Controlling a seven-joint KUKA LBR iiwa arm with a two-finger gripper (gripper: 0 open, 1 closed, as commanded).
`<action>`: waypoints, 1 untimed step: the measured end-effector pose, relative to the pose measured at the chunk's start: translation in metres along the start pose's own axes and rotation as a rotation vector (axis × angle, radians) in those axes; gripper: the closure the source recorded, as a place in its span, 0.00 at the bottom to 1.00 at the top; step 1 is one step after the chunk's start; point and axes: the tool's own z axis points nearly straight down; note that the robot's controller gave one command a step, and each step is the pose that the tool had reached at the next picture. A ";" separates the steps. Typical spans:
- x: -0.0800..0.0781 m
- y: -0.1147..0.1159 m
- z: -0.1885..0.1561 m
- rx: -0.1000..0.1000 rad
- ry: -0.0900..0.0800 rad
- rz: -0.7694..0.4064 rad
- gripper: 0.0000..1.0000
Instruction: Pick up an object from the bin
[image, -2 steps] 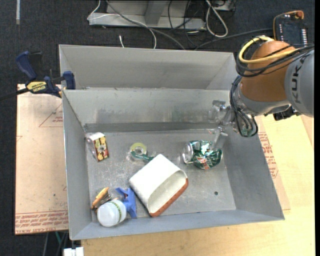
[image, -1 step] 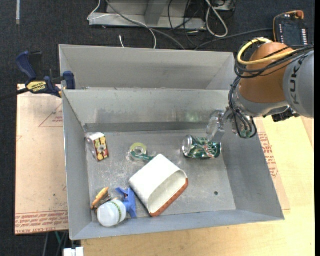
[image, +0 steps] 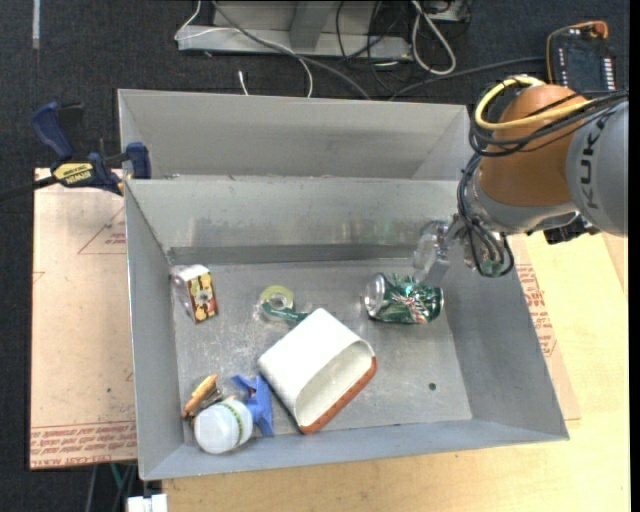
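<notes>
**Step in hand: approach.** The pincer (image: 433, 258) hangs at the right rear of the bin (image: 300, 215), close to the back wall. It is just above and to the right of a crushed green drink can (image: 404, 302). The can lies on its side on the bin floor, right of centre and apart from the other contents. Nothing is visible in the pincer's grasp. Whether it is spread or pressed together cannot be told.

**Other contents:**
- A white tub with a brown rim (image: 320, 372) lies tilted at centre front.
- A clear tape roll (image: 276, 299) sits just behind the tub's left end.
- A small printed box (image: 196, 292) stands near the left wall.
- A white bottle (image: 222, 426) and a small orange item (image: 200, 392) lie in the front left corner.

**Next move (judgement):** The can is the nearest candidate.
1. Shift the pincer slightly left and forward until it is centred over the can.
2. Spread it enough to span the crumpled body across its narrow side.
3. Descend to the bin floor and close.

**Caution:** The dented, glossy metal offers uneven contact and may slip or roll. The back wall is near, so keep clearance during descent.
</notes>
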 end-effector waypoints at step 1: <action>0.019 0.022 0.003 -0.001 -0.001 0.055 1.00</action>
